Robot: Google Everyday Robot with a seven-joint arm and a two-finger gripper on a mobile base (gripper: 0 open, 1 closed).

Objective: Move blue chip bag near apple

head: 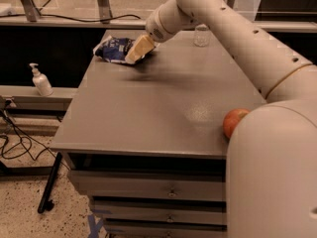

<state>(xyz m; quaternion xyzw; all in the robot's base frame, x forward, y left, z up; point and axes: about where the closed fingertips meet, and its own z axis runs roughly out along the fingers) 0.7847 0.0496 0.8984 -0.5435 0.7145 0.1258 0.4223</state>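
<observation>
1. Grey cabinet top: one crumpled dark blue foil chip bag, far left corner.
2. One round red-orange apple, front right edge, well apart.
3. One tan gripper at the bag's right end; open or closed, I cannot tell.

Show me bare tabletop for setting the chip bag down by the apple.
Widest bare patch: the table's middle and front, from the blue chip bag to the apple's left side. Crowded: the back-left corner, where the gripper sits at the bag, and the back edge by the glass. The arm hides the apple's right.
</observation>
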